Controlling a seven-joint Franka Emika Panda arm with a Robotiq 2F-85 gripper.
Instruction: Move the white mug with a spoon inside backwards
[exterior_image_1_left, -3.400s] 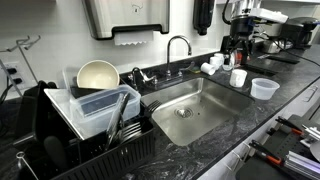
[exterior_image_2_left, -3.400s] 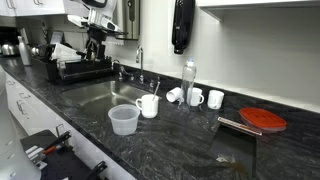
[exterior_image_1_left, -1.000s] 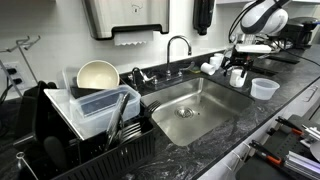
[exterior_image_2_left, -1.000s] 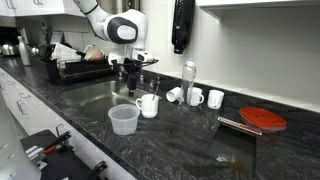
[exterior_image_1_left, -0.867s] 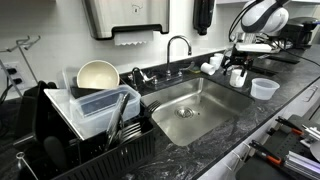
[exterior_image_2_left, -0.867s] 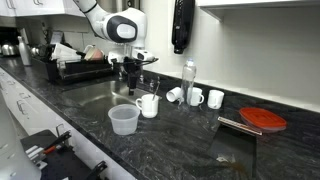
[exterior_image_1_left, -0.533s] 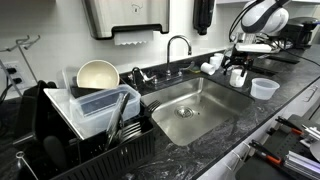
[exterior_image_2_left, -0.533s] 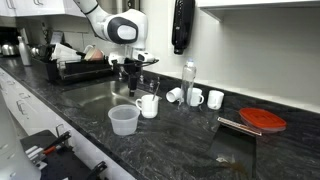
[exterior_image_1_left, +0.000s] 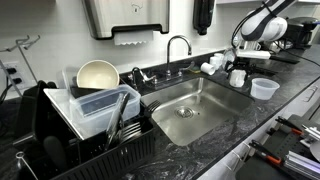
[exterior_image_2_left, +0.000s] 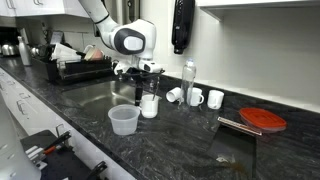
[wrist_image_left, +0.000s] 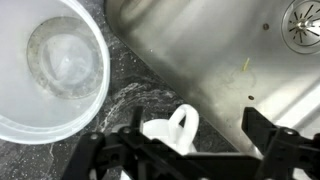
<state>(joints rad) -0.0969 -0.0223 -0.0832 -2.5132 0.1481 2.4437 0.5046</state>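
The white mug (exterior_image_1_left: 238, 77) stands on the dark counter at the sink's corner, and it also shows in the other exterior view (exterior_image_2_left: 149, 106). My gripper (exterior_image_1_left: 243, 63) hangs right above it in both exterior views (exterior_image_2_left: 146, 82). In the wrist view the gripper (wrist_image_left: 185, 152) is open, its two fingers wide apart on either side of the mug (wrist_image_left: 165, 133). The mug's loop handle points toward the sink. The spoon sticks up out of the mug.
A translucent plastic tub (exterior_image_2_left: 123, 119) (wrist_image_left: 50, 65) stands close beside the mug. The steel sink (exterior_image_1_left: 190, 108) lies on its other side. More white mugs (exterior_image_2_left: 206, 98), a bottle (exterior_image_2_left: 189, 80) and a red lid (exterior_image_2_left: 263, 120) stand along the counter. A dish rack with a cream bowl (exterior_image_1_left: 97, 75) is beyond the sink.
The arm has swung over and come down from beside the faucet until it hangs directly above the mug. The mug and tub have not moved.
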